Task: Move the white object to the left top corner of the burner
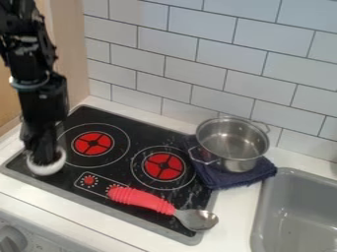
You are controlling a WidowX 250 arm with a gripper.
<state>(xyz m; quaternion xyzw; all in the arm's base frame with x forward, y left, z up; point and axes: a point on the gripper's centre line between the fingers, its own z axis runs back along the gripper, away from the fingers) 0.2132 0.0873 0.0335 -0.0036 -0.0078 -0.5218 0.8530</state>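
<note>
White object [47, 169]: as I look down from the camera, it sits right under the gripper [45, 156], at the near left end of the burner panel [146, 132], with the gripper's lower end reaching inside its round rim.
Gripper: low over the panel and in at the white object. I cannot tell whether it is apart, together or clamped on the rim, so I don't count on a grasp.
Top left corner [87, 113]: beyond the gripper, up and to the right of it in my view, close to the tiled wall [151, 59].
Progress: early, I judge. I have the gripper at the object, but the object is at the near corner, so the placing is undone.
Left to do: make sure of the hold, lift a little, carry it away from me along the panel's left edge, set it down in the far corner and let go.
Red-handled spoon [141, 199]: right of the gripper and nearer me, lying across the panel's near edge, out of the route.
Pot [230, 160]: well to the right of the gripper, on a dark blue cloth [253, 178]; no obstacle, I think.
Risk: a weak pinch on that curved rim could let it swing or slip.
</note>
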